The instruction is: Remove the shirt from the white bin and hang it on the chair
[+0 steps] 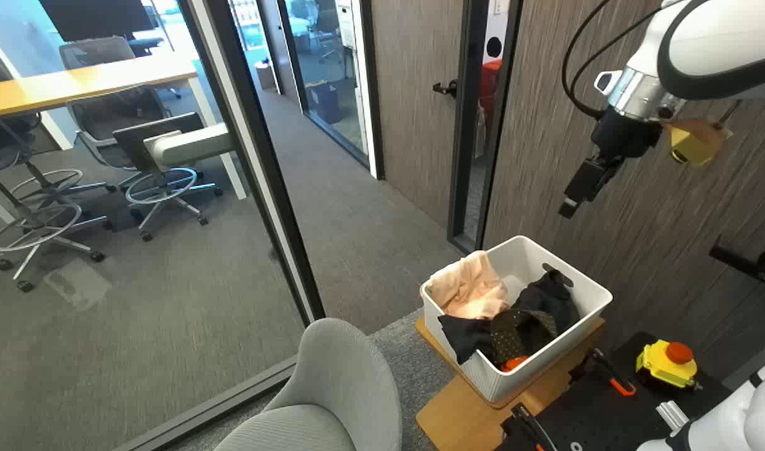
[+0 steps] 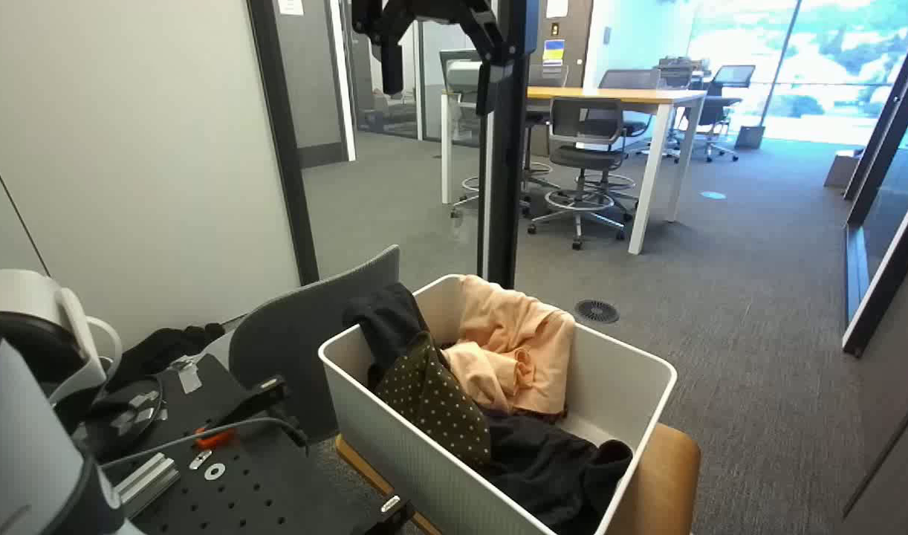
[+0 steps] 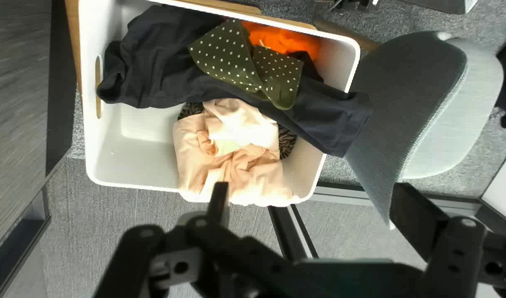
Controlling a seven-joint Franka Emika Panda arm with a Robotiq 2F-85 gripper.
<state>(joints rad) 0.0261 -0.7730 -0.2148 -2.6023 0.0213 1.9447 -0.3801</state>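
the bin (image 2: 387, 443) rests on wood (image 2: 669, 475) above carpet (image 2: 751, 364).

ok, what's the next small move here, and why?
I'd probably ease the open tool over the peach cloth and start lowering, if that's the garment wanted; I can't confirm it is. The tool is empty, with its jaws apart, and higher than the white bin. The cloth laps over the rim and lies mostly uncovered, so it looks easy to pinch.

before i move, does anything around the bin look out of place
Slightly: black cloth hangs out of the bin toward the chair, and peach cloth drapes over another side, rather than lying fully inside.
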